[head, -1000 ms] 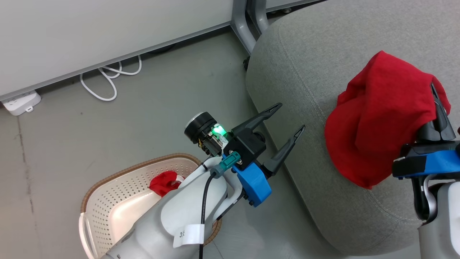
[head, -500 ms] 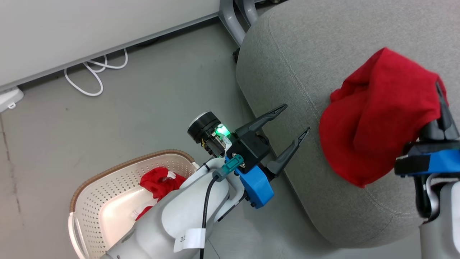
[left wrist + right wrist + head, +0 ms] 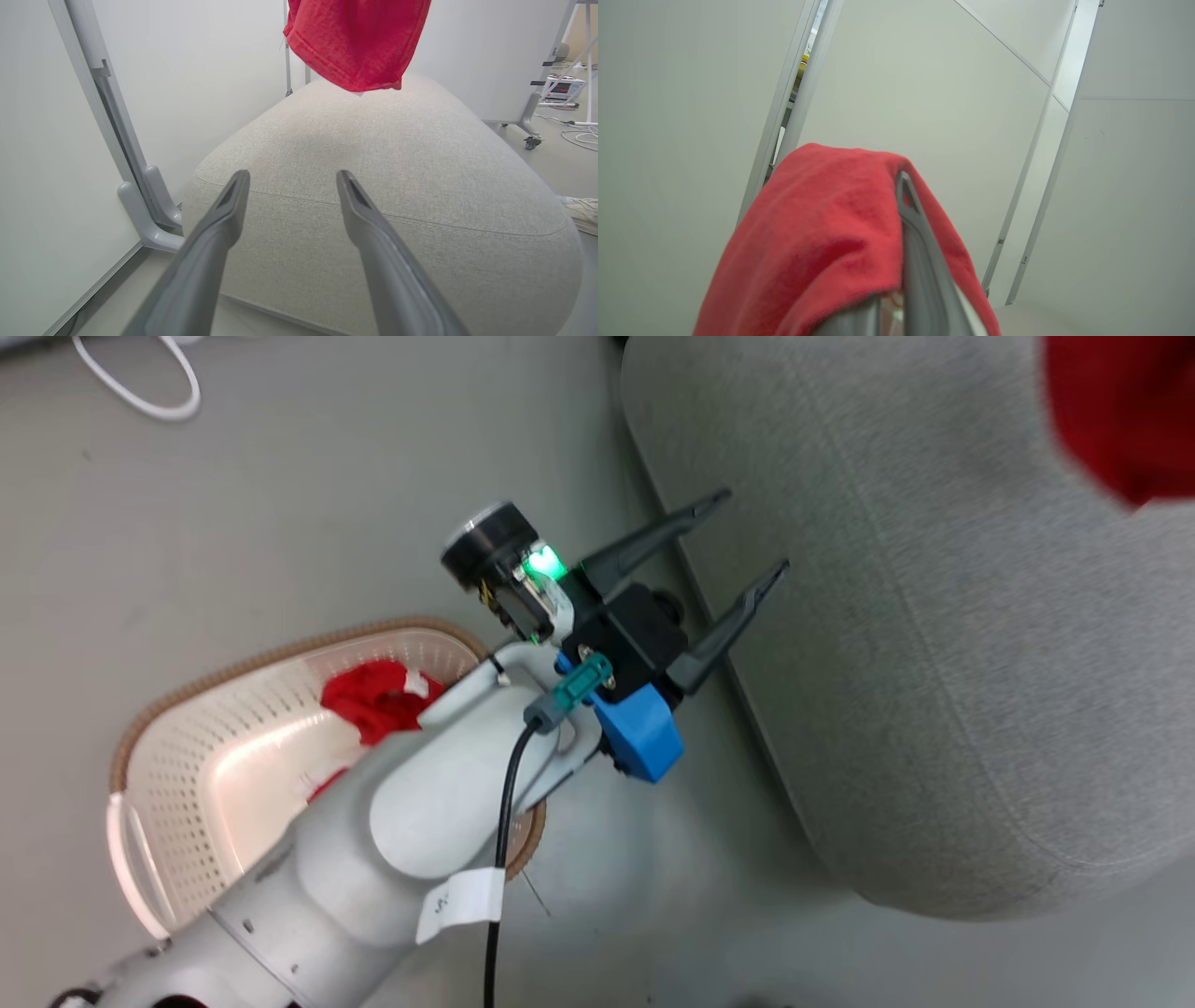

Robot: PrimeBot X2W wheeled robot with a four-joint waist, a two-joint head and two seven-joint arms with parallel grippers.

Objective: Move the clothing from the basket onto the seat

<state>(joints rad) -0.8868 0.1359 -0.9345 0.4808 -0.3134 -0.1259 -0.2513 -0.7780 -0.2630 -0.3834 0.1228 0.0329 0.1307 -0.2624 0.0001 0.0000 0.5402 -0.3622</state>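
The head camera has just dipped and swung, so the whole head view has slid. The red garment (image 3: 1125, 415) that sat at the right middle of the frame a moment ago is now cut off in the upper right corner. That is partly the camera's move, I'd say, and partly the cloth's.

The right gripper (image 3: 903, 182) has its fingers pinched together, with that garment draped over them in the lower middle of its own view. From the left wrist view the garment (image 3: 357, 42) hangs at top centre over the far part of the grey seat (image 3: 373, 154). I can't tell whether its hem touches the fabric.

The left gripper (image 3: 752, 532) sits centre frame, fingers spread as wide as before and holding nothing. It is just beside the seat's near edge, over the floor (image 3: 280, 504).

More of the basket (image 3: 280, 651) shows now at lower left. A second red garment (image 3: 373, 695) with a bit of white trim lies bunched inside it, partly behind the left forearm.

My read is that this piece is over the seat and wants only lowering and letting go. With one piece left in the basket, the job isn't finished.
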